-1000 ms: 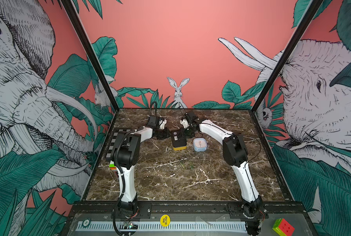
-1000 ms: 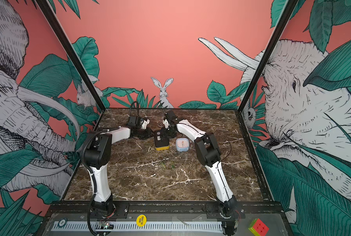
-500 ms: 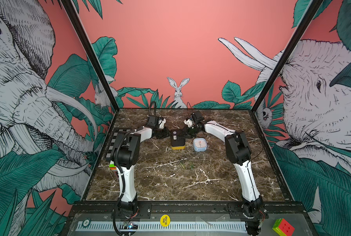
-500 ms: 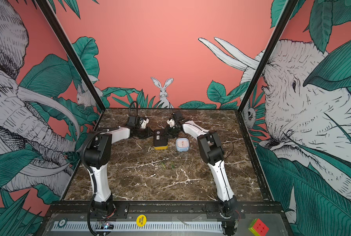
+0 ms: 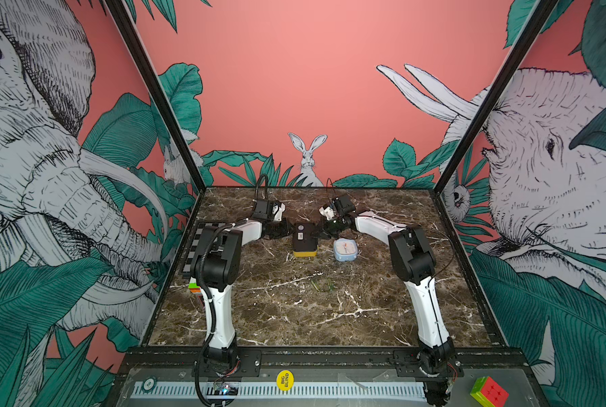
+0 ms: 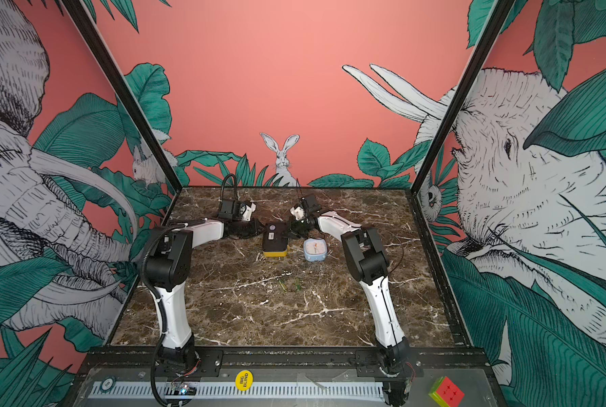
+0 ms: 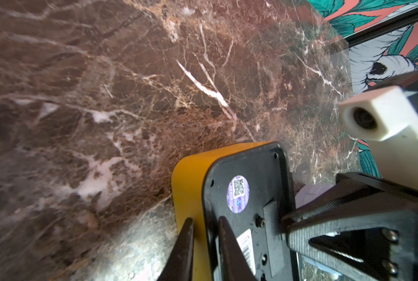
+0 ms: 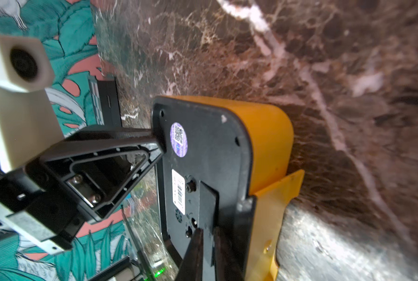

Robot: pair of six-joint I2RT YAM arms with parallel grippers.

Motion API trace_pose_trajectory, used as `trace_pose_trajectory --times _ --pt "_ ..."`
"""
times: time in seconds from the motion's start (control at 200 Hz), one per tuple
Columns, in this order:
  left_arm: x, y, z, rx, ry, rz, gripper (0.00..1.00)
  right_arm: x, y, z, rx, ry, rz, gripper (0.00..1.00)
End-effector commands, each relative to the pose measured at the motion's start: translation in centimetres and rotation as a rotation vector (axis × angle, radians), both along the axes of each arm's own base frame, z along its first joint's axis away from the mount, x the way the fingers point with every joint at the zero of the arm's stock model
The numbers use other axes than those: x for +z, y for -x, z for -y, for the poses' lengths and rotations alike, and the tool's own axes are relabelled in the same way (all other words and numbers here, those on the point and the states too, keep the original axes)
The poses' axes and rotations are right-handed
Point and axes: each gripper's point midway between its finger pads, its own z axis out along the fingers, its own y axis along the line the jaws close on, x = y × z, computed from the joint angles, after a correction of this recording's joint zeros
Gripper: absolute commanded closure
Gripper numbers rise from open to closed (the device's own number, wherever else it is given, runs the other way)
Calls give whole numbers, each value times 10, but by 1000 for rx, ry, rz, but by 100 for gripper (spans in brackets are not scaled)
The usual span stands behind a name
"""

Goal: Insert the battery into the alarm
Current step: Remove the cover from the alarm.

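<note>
Right tool [image 5: 322, 232] has shut against alarm [image 5: 304, 238] back; left tool [image 5: 290, 230] pinches opposite.

The left arm [image 5: 224, 317] and right arm [image 5: 428, 310] had white shell links between bulky black joints. A black corrugated cable [image 5: 210, 310] ran up the left one. The left claw [image 7: 205, 219] and right claw [image 8: 206, 231] had black ribbed triangular fingers [image 8: 106, 138] with silver screws [image 8: 81, 185], beside cream camera housings [image 7: 383, 116].

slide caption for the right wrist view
Right end effector shut at yellow alarm clock's back, left end effector gripping its edge
</note>
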Motion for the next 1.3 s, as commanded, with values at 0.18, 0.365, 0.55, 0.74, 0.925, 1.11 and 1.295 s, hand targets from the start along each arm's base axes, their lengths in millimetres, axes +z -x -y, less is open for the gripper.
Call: trace_pose_trajectory --times 0.18,0.365,0.55,0.74,0.925,1.11,1.295 --pt "-60 52 1 -30 -72 -228 81 11 6 -29 64 -97 81 99" --pt "-62 54 0 -24 -76 -231 81 20 4 -31 59 -124 96 100" --pt "-62 54 -1 -17 -79 -231 81 24 4 -29 54 -119 100 100" --pt "-62 55 -3 -10 -84 -230 81 30 3 -19 35 -93 114 100" --pt "-64 56 -4 -6 -87 -233 81 36 0 -11 14 -92 132 100" --pt "-63 56 -4 -2 -87 -231 82 47 -4 -11 2 -129 152 100" --pt "-63 56 -5 4 -86 -229 82 45 -2 -4 6 -84 153 100"
